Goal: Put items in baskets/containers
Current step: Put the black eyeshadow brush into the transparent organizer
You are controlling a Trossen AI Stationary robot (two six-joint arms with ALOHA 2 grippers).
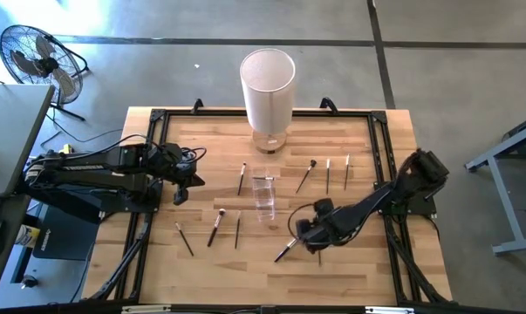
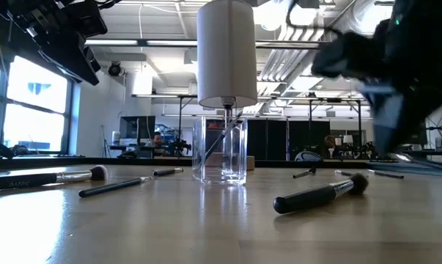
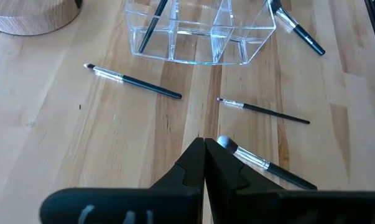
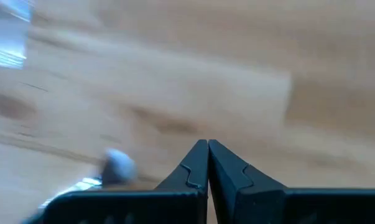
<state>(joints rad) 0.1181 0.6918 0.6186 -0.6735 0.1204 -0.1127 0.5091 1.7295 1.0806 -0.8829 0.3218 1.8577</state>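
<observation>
A: Where is the clear cup (image 1: 263, 194)?

B: Near the middle of the wooden counter (image 1: 210, 270), just on the near side of the tall white cylinder (image 1: 268, 88) on its round wooden base. The left wrist view shows it is split into compartments, with one dark brush handle (image 3: 151, 23) leaning inside a compartment.

A: And the loose brushes?

B: Scattered flat on the counter. Three thin ones (image 1: 327, 174) lie to the right of the cup, toward the far side. One (image 1: 242, 178) lies just left of the cup. Three more lie left and nearer: a short one (image 1: 185, 238), a thicker one with a pale tip (image 1: 216, 226) and a thin dark one (image 1: 237, 232). A thick dark brush (image 1: 285, 251) lies near the right arm, close to its head.

A: What is the right gripper (image 4: 208, 163) doing?

B: It is low over the counter, right of the cup and nearer than it. Its jaws are pressed together with nothing between them; a pale brush tip (image 4: 117, 167) lies just beside them, apart.

A: The left gripper (image 3: 204, 163)?

B: It is at the left side of the counter, raised, jaws closed and empty.
</observation>
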